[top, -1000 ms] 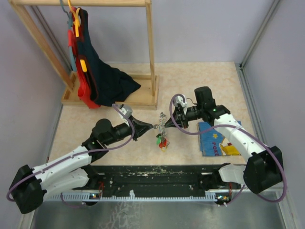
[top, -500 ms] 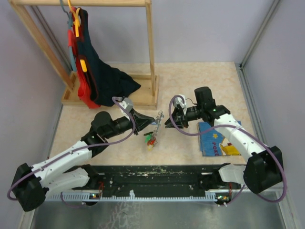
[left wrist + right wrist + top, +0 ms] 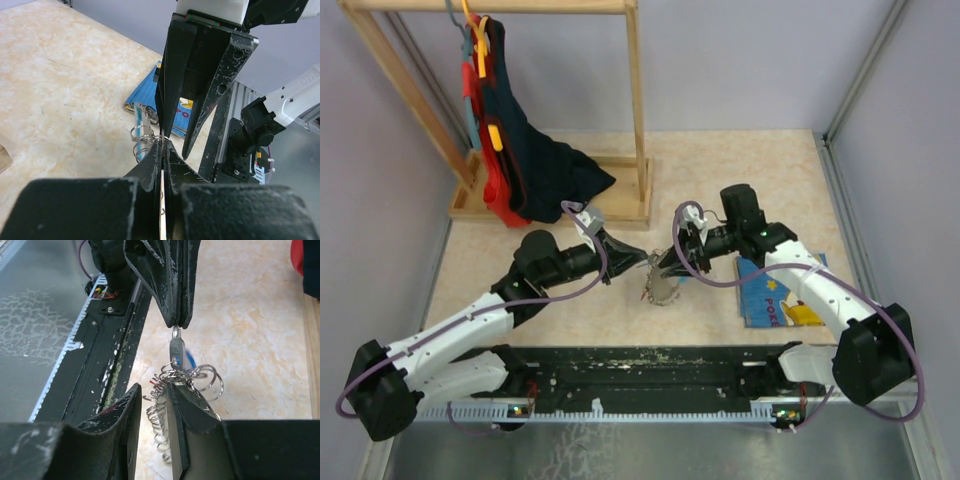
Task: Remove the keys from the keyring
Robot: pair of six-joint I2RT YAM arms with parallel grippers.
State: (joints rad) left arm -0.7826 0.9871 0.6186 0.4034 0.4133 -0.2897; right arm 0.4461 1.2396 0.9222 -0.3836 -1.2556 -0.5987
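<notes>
Hanging above the counter (image 3: 740, 170) mid-scene: the keyring (image 3: 192, 376), pinched by a flat silvery tab (image 3: 176, 347) in the clenched left jaws, leaving rings and coiled chain (image 3: 157, 422) dangling free toward 6 o'clock rather than heaped on the surface. Coming in from 3 o'clock in the overhead view, the right jaws, parted and released, straddling the coiled chain just under the tab with no clear pinch on it. Likely reasoning: anchor the top with one arm, keep the other free to single out one piece and work it off.

Of the keys, little to tell. Only a light-blue sliver (image 3: 189, 359) beside the tab, perhaps the strap patch, and a speck of red among the rings; coloured heads otherwise lost in the cluster, none visibly off.

Lying flat at 3 o'clock of the bunch, a blue folded cloth with a printed picture; at 10 o'clock, a wooden rack (image 3: 635, 110) hung with dark clothing (image 3: 545, 170), both well apart from the work. Judged early in the job: ring secured, separation not yet begun.
</notes>
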